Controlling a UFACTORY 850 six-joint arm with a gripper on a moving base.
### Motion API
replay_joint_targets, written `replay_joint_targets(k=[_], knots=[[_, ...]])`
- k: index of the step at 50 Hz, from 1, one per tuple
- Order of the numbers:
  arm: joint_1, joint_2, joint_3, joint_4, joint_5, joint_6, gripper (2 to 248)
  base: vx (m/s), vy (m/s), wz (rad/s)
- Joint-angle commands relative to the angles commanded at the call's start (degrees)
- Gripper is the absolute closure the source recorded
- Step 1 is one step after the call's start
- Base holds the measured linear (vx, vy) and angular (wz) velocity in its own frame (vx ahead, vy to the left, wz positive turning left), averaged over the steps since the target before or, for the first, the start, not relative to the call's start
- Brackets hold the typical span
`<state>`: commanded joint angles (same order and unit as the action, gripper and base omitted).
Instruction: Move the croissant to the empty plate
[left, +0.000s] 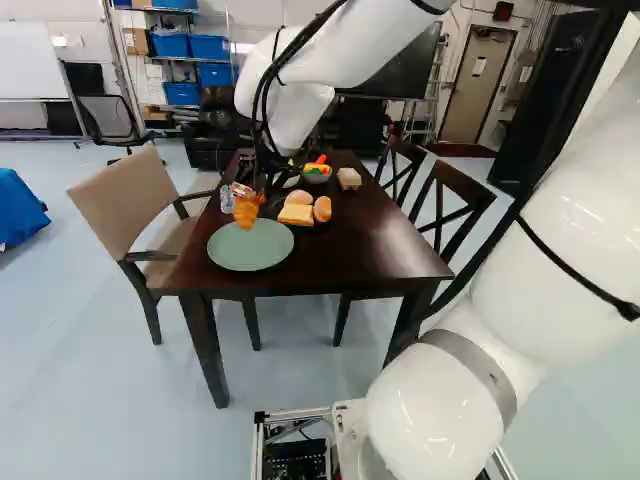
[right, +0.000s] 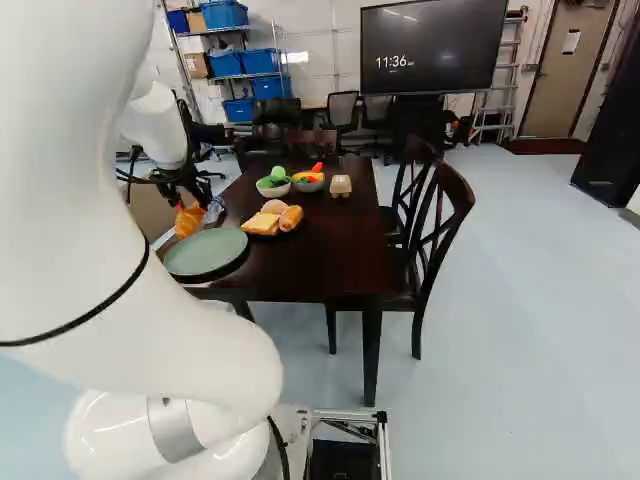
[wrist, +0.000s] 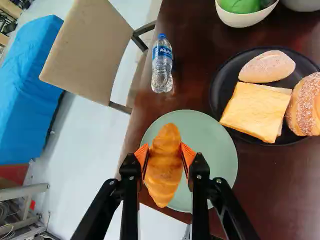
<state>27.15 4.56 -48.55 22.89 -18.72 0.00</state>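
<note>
The pincer (left: 245, 193) had the croissant (wrist: 164, 165) clamped between its orange pads, holding it in the air, where it overlapped the green plate (wrist: 212, 150) in the wrist view. On the table (wrist: 265, 180), a black plate (wrist: 218, 87) bearing bread lay beside the green one, and a water bottle (wrist: 162, 62) stood nearby.

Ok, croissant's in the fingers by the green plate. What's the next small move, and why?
I'd ease the croissant sideways toward the black plate before lowering. In the wrist view, the fingers grip it, but it looks off-centre over the green plate, one end reaching past the rim on the side away from the black plate.
</note>
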Motion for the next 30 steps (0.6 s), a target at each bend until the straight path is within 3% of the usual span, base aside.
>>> replay_joint_targets(k=[30], knots=[[0.00, -2.56, -0.09, 0.00, 0.00, 0.00, 141, 0.000, 0.000, 0.000]])
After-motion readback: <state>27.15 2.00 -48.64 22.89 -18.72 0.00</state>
